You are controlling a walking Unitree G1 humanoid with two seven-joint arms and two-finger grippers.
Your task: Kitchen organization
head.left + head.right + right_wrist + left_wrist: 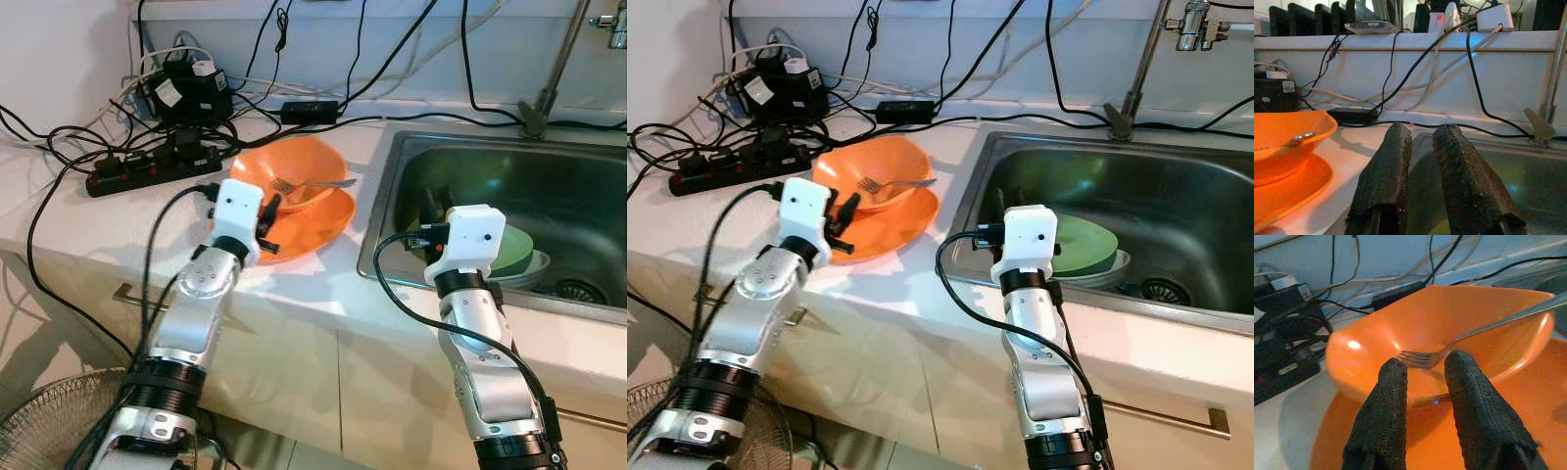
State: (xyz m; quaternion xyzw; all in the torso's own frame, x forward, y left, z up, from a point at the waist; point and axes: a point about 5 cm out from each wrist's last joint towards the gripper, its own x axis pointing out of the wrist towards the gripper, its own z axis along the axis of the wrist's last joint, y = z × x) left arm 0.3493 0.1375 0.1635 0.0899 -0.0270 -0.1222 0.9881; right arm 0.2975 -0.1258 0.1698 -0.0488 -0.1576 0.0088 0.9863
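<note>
An orange bowl (pixel 294 168) is seen on the counter (pixel 118 220) just left of the sink (pixel 578 211), seated on an orange plate (pixel 318 227). A fork (pixel 312 184) is laid in the bowl, its tines down inside and its handle resting over the rim nearest the sink. The left gripper (pixel 1424 382) is held over the near part of the plate, directed at the bowl; its fingers are parted by a narrow gap and nothing is gripped, the fork tines lying just beyond the tips. The right gripper (pixel 1422 142) is poised over the sink's near left corner, its fingers likewise slightly apart and empty. A green plate (pixel 1080 243) is seen inside the sink. A power strip (pixel 147 166) lies left of the bowl, away from the sink.
</note>
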